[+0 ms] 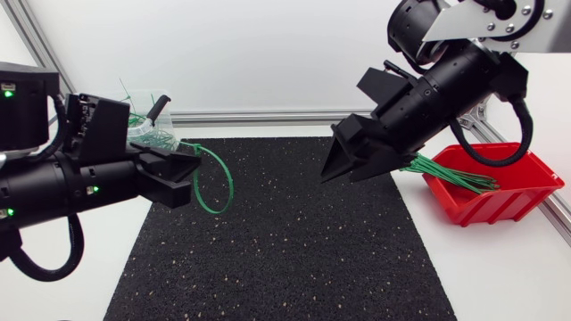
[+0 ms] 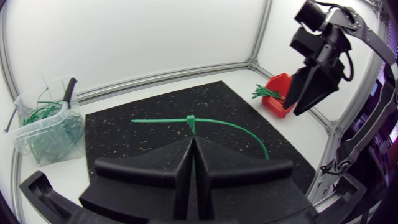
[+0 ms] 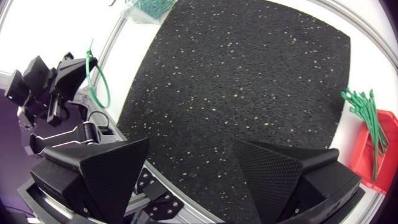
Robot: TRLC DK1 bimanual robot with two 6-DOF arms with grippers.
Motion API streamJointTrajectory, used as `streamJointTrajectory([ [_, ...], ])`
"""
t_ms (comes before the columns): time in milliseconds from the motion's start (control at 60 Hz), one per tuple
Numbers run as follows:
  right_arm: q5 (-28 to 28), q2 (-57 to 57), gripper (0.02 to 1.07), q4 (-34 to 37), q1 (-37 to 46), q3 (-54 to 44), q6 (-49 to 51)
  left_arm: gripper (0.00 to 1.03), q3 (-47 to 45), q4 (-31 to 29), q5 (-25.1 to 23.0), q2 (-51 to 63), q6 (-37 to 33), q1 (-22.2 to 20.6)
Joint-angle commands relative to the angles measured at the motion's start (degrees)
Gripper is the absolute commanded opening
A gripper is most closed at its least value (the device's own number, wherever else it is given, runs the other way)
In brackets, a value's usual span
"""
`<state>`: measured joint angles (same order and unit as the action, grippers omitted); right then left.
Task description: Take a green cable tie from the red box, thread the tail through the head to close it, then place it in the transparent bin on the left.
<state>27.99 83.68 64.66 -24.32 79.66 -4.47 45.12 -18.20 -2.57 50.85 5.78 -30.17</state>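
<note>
Over the left edge of the mat (image 1: 285, 250), the left gripper (image 1: 192, 169) pinches a looped green cable tie (image 1: 219, 183). The right gripper (image 1: 343, 174) hangs spread above the mat's right side, near the red box (image 1: 526, 192). Far left sits the clear bin (image 1: 152, 129).

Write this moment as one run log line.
left tool: shut on closed green cable tie | right tool: open, empty, over mat | red box: holds ties | transparent bin: held tie not inside

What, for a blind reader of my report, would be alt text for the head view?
The left gripper holds a looped green cable tie above the black mat, near the transparent bin. The right gripper hangs open and empty near the red box of spare ties.
</note>
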Motion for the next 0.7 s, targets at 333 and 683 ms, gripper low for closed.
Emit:
streamJointTrajectory([
  [333,-20.25,-12.49,1.03,-4.46,1.38,-7.41,-2.30,0.03,10.51,4.31,7.31,4.70,-16.68,30.44],
  [683,-26.05,-18.46,1.03,-5.78,-0.38,-10.22,-4.14,0.04,21.50,19.51,6.61,25.18,-18.26,42.74],
])
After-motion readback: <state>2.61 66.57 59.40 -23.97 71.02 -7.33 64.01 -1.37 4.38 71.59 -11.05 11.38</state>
